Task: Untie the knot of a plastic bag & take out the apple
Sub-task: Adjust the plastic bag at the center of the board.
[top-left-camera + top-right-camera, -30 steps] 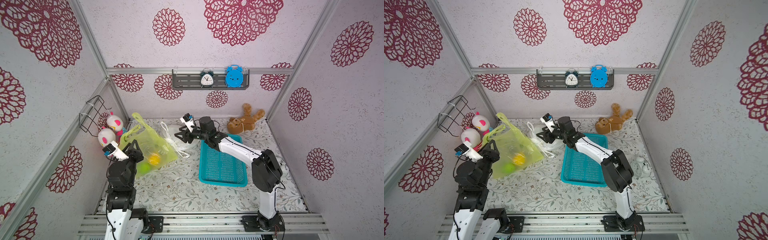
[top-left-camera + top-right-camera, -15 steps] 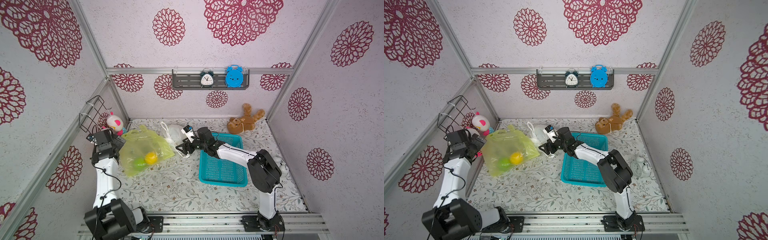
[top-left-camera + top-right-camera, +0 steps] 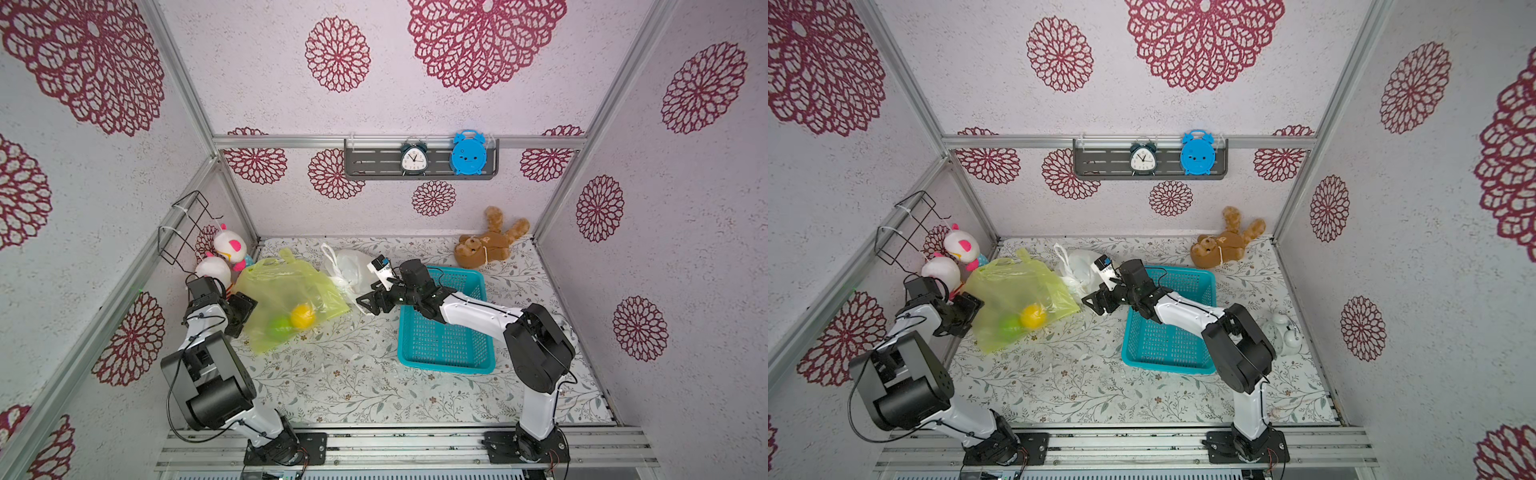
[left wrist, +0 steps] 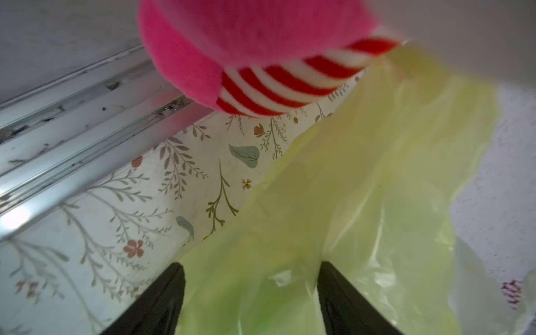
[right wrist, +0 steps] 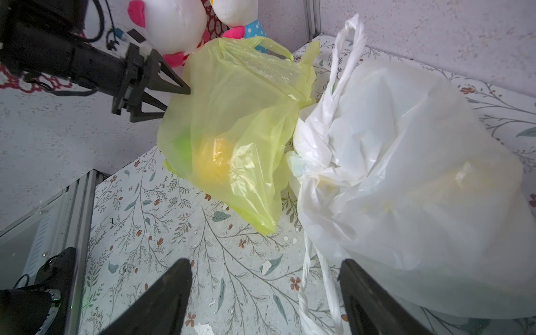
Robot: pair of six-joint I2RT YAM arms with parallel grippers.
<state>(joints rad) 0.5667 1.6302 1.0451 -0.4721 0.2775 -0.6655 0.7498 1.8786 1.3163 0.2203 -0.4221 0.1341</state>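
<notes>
The yellow-green bag [image 3: 286,291] is no longer hanging lifted from the left gripper [image 5: 177,99]; it is lying slumped left of the teal basket [image 3: 444,366] with the apple [image 3: 279,326] inside (so nothing is coming out yet). The left fingers [image 4: 162,298] are standing partly open astride its film, not visibly pinching. The right gripper [image 3: 362,304] is hovering wide open and empty between bag and basket.

High stereo pair; close wrist views
</notes>
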